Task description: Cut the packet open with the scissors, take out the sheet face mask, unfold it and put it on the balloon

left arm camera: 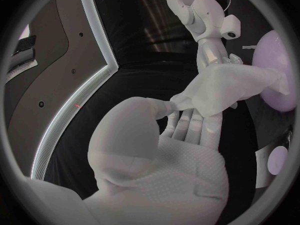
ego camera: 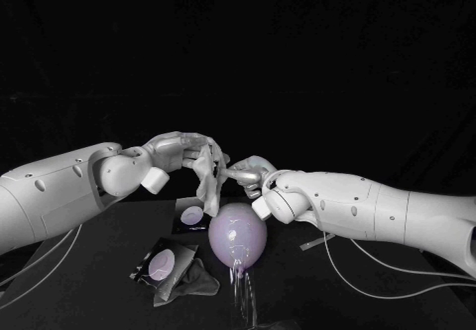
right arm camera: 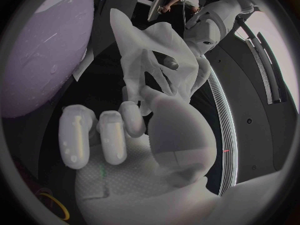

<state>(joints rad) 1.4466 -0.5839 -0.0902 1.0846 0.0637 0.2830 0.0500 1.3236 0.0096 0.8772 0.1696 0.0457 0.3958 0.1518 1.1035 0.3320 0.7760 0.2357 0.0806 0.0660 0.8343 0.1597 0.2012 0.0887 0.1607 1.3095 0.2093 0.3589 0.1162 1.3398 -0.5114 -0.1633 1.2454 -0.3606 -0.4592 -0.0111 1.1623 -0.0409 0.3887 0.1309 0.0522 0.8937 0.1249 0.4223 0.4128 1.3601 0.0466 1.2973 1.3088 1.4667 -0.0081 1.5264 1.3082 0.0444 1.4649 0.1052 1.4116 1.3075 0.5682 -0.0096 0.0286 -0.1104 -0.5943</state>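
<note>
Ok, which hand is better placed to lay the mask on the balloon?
Right, likely: the right hand pinches the mask nearest the balloon; the left hand holds it too, further off.

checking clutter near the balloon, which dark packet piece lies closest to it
The far packet piece, right beside the balloon; the other packet piece lies nearer the robot.

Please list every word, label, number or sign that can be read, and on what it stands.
None can be read.
The packet on the table shows a pale round patch, but any print there is too small to read.
The balloon and the sheet mask carry no visible text.
</note>
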